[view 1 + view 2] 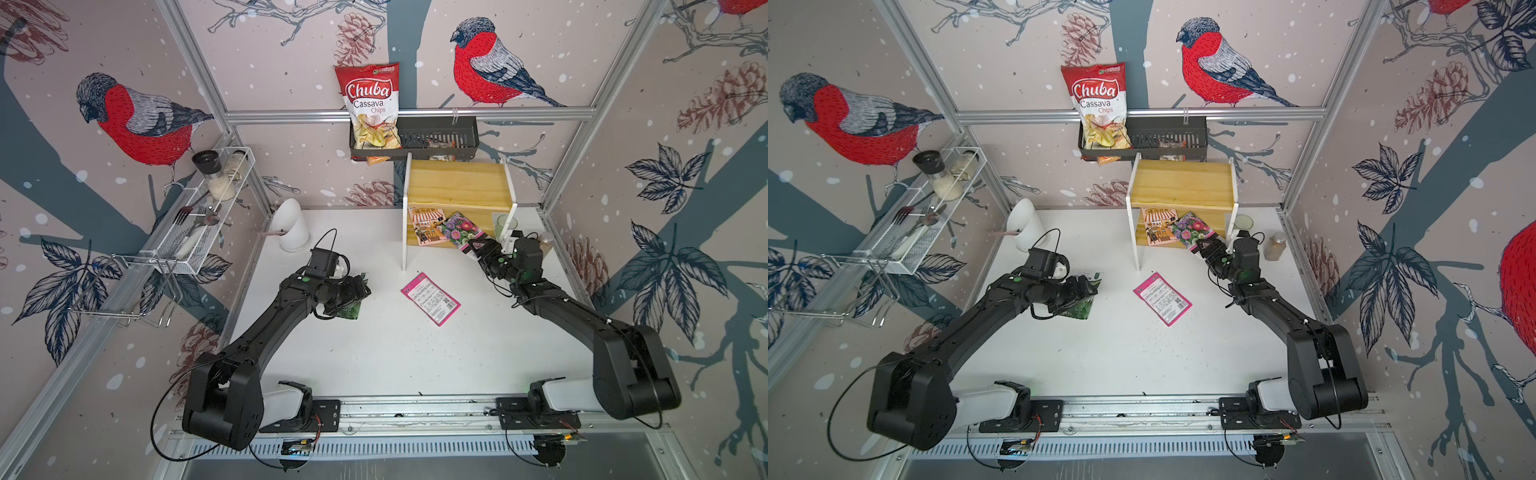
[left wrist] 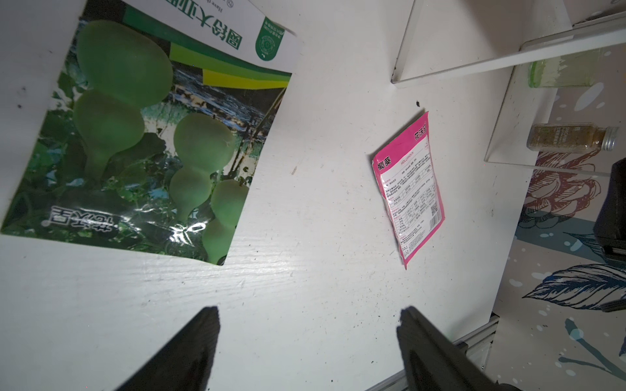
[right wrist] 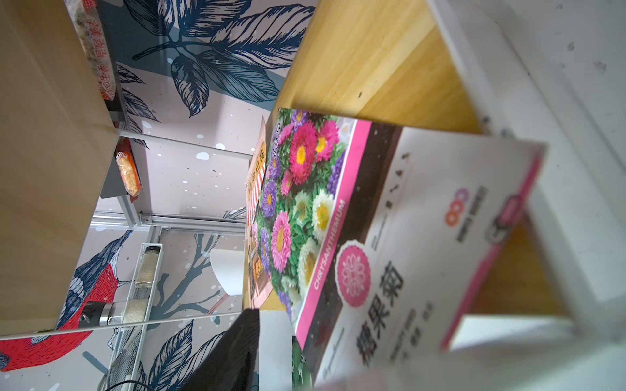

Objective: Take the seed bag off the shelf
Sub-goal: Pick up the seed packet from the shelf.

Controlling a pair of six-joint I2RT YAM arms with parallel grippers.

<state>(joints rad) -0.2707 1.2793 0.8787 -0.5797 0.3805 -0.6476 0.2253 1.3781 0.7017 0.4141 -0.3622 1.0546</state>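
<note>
The shelf [image 1: 457,183] stands at the back right, and its top board is bare. On its lower board a flower-print seed bag [image 1: 461,228] lies slanted, its pink-and-white end overhanging the front edge. My right gripper [image 1: 482,249] is at that end, open. In the right wrist view the bag [image 3: 305,203] runs in past one black finger [image 3: 237,338] with a gap showing between them; it hides the other finger. My left gripper [image 2: 308,315] hangs open over bare table beside a green gourd seed bag [image 2: 142,142].
A shop-front packet [image 1: 426,226] lies beside the flower bag on the shelf. A pink bag [image 1: 430,298] lies mid-table. A glass jar [image 1: 505,224] and a spice bottle [image 1: 1276,245] stand right of the shelf. A black basket [image 1: 457,133] with a chips bag [image 1: 370,104] hangs above it.
</note>
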